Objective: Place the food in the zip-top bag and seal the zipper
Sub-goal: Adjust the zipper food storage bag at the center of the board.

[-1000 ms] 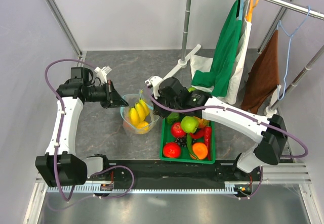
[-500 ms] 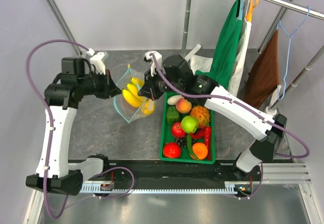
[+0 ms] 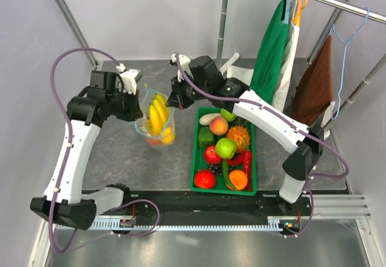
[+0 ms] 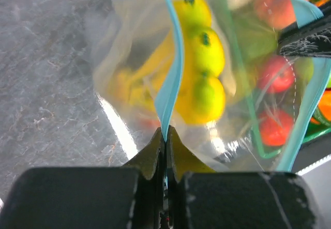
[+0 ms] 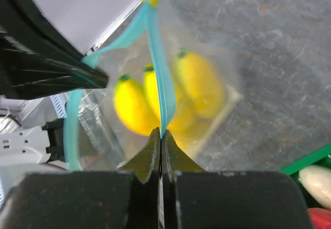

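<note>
now swung upright between left and right jaws pinching its light-blue zipper strip (image 4: 175,58), clear crinkly plastic bag (image 3: 158,133) of yellow toy bananas (image 3: 155,113), mouth up for more food.

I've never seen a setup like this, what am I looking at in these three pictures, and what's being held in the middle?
Two white robot arms are bolted to a grey table. The wide picture looks down from above; the two close-ups come from a camera on each wrist. The left gripper and the right gripper are each pinched shut on the light-blue zipper of a clear zip-top bag, holding it between them. A yellow banana bunch is inside. The green crate beside it holds more toy fruit and vegetables.
</note>
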